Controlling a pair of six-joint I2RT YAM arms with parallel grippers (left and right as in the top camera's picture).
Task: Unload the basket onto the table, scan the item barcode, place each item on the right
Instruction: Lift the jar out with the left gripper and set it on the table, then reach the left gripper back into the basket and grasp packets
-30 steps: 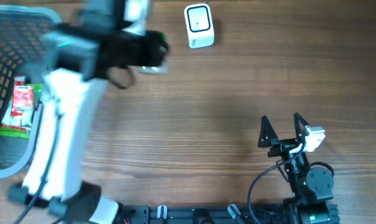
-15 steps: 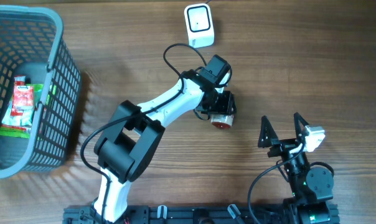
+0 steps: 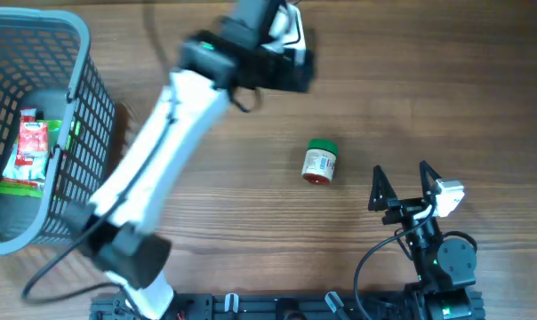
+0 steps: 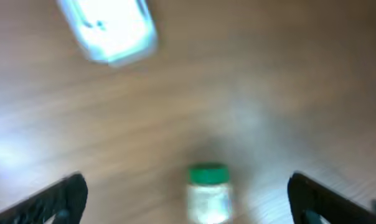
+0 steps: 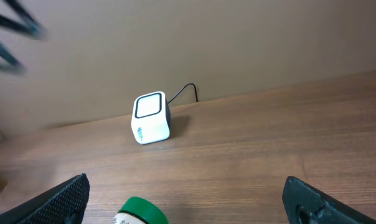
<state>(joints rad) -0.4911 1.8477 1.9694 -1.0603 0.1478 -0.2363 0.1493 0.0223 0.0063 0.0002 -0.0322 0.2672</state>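
wooden tabletop, jar lying loose short of the scanner

brown wood grain runs across the table, and the white barcode scanner stands at its far edge with a dark cable leading off behind it. a small jar with a green lid, a pale label and red showing at its base lies on its side on the bare wood, on the robot's side of the scanner and a little to its right, lid end towards it. nothing touches the jar.

the left gripper hangs over the scanner, smeared with blur from overhead and covering most of it. its wrist camera shows both dark fingers spread wide, empty, with the jar on the wood below between them.

the right gripper sits further from the scanner than the jar, near the robot's edge, its two pointed fingers held wide with nothing between them. its camera looks straight at the scanner's face, the green lid at the bottom edge.

a grey mesh basket stands far to the scanner's left, with red and green packets lying inside.
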